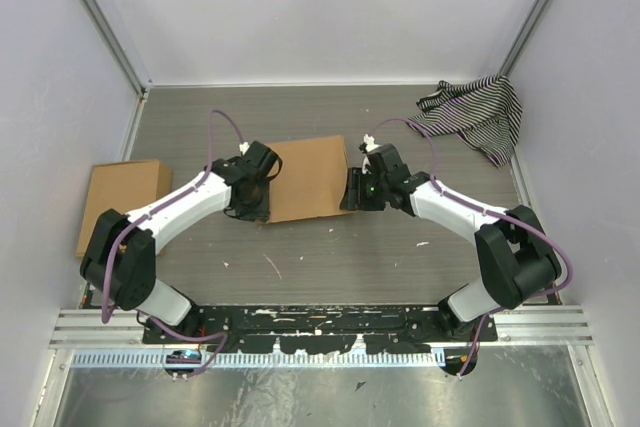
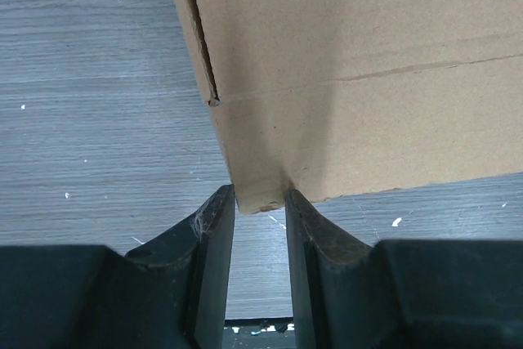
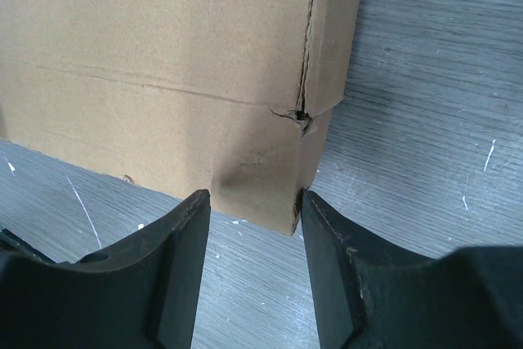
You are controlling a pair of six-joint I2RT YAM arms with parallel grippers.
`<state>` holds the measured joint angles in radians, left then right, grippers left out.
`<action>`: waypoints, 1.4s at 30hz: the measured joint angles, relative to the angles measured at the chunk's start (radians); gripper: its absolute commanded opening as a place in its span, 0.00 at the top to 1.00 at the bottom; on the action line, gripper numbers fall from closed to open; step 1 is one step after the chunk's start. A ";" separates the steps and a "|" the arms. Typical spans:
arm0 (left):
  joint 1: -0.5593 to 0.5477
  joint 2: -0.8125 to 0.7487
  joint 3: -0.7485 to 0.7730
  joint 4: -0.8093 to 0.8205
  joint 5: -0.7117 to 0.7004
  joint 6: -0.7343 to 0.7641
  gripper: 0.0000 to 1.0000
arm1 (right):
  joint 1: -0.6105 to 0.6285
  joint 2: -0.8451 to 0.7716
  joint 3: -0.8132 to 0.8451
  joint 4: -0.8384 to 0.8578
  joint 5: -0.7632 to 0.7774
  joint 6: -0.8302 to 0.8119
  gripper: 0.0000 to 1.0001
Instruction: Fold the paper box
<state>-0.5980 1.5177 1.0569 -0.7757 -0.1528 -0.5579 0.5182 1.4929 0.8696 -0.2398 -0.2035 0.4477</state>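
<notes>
The paper box (image 1: 312, 175) lies mid-table, just ahead of both arms. The left gripper (image 2: 260, 199) pinches its near-left corner. The right gripper (image 3: 254, 199) has fingers apart around the near-right corner (pressing or not, I cannot tell).

Box (image 1: 312, 177) between left claw (image 2: 260, 202), right claw (image 3: 255, 202)

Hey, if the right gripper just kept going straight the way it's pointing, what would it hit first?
The box. Its near corner sits right between the fingers of the right gripper, so going straight on would push into the cardboard almost at once. Depth is unclear, so it may be touching now.
</notes>
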 measured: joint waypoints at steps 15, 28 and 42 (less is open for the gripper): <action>-0.002 0.035 0.002 0.006 0.029 -0.003 0.44 | 0.003 0.000 0.000 0.000 0.003 0.000 0.46; -0.003 0.016 0.002 0.022 -0.066 -0.003 0.46 | 0.005 0.000 0.000 0.000 0.003 0.000 0.46; 0.000 0.050 -0.005 0.083 -0.066 -0.003 0.46 | 0.005 -0.002 0.000 0.000 0.003 0.000 0.46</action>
<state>-0.5983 1.5677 1.0515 -0.6926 -0.2192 -0.5613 0.5228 1.4906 0.8696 -0.2394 -0.2008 0.4473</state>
